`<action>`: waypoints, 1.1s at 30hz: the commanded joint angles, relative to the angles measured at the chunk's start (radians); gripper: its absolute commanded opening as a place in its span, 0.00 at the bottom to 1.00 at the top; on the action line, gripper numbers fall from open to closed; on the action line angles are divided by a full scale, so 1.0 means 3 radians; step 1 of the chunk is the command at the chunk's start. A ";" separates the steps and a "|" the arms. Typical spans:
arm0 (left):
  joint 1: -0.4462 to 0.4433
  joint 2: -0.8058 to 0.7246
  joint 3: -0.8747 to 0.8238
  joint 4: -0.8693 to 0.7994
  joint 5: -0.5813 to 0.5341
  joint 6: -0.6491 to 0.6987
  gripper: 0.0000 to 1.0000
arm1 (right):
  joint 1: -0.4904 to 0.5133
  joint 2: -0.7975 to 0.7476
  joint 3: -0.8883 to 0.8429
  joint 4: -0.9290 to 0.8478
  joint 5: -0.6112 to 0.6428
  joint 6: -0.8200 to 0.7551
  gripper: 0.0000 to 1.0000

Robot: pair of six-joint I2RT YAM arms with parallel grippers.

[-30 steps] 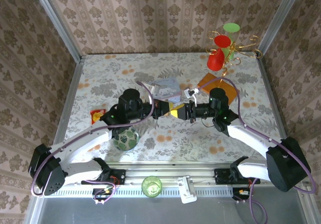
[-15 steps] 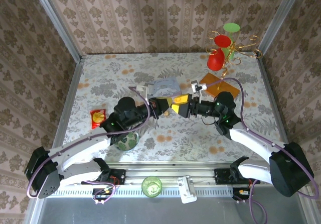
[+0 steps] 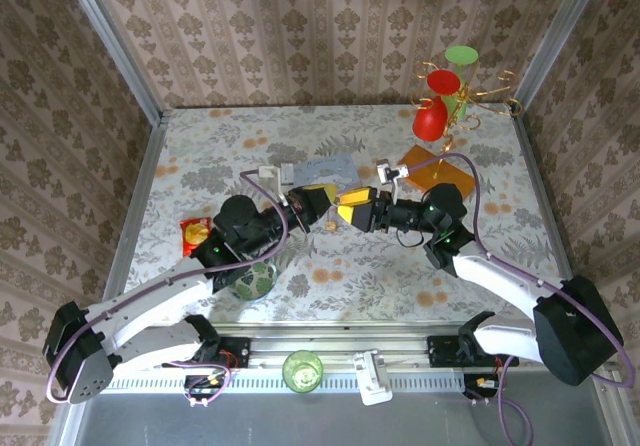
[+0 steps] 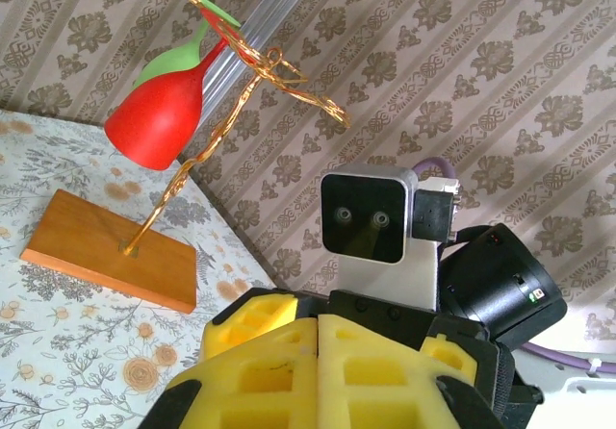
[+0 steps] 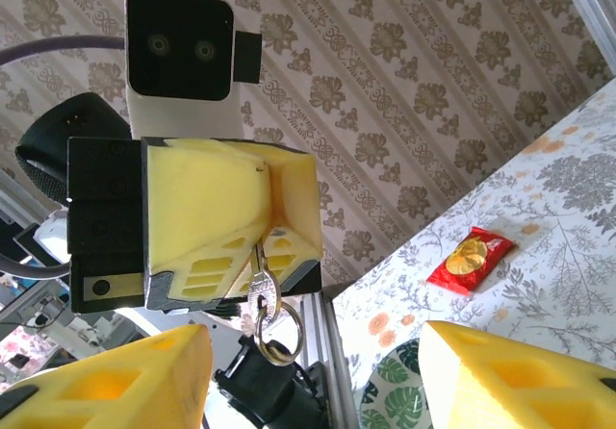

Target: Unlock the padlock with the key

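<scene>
In the top external view my left gripper (image 3: 320,205) and right gripper (image 3: 347,209) are held up above the table's middle, tip to tip. The right wrist view faces the left gripper (image 5: 267,219), whose yellow pads are shut on a small silver key (image 5: 258,277); a key ring (image 5: 280,329) hangs below it. My right gripper (image 5: 313,381) is open, its yellow fingers (image 5: 106,381) wide apart on either side of the key. In the left wrist view the left gripper (image 4: 319,338) has its pads pressed together. The padlock is on the table below the grippers.
A pale blue tin (image 3: 335,171) lies behind the grippers. A red snack packet (image 3: 195,231) and a green leaf-patterned bowl (image 3: 250,278) sit at the left. A gold rack with red and green glasses (image 3: 445,101) stands on a wooden base (image 3: 437,171) at the back right.
Both grippers have risen off the table and tilted upward, still facing each other. The left arm's elbow has swung down and left.
</scene>
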 commanded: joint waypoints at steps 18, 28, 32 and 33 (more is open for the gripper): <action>-0.0007 0.0062 -0.0093 0.0311 -0.0010 -0.0122 0.00 | 0.0086 0.0119 0.0138 0.0355 -0.0104 0.0116 0.38; 0.0049 0.0059 -0.0123 0.0312 0.0048 -0.0111 0.00 | 0.0118 0.0155 0.0140 0.0427 -0.0061 0.0120 0.27; 0.0076 0.0016 -0.0072 0.0156 0.0115 0.0000 0.00 | 0.0118 0.0146 0.0164 0.0402 -0.0060 0.0099 0.19; 0.0082 0.0000 -0.0065 0.0130 0.0115 0.0014 0.00 | 0.0118 0.0150 0.0168 0.0414 -0.0064 0.0100 0.19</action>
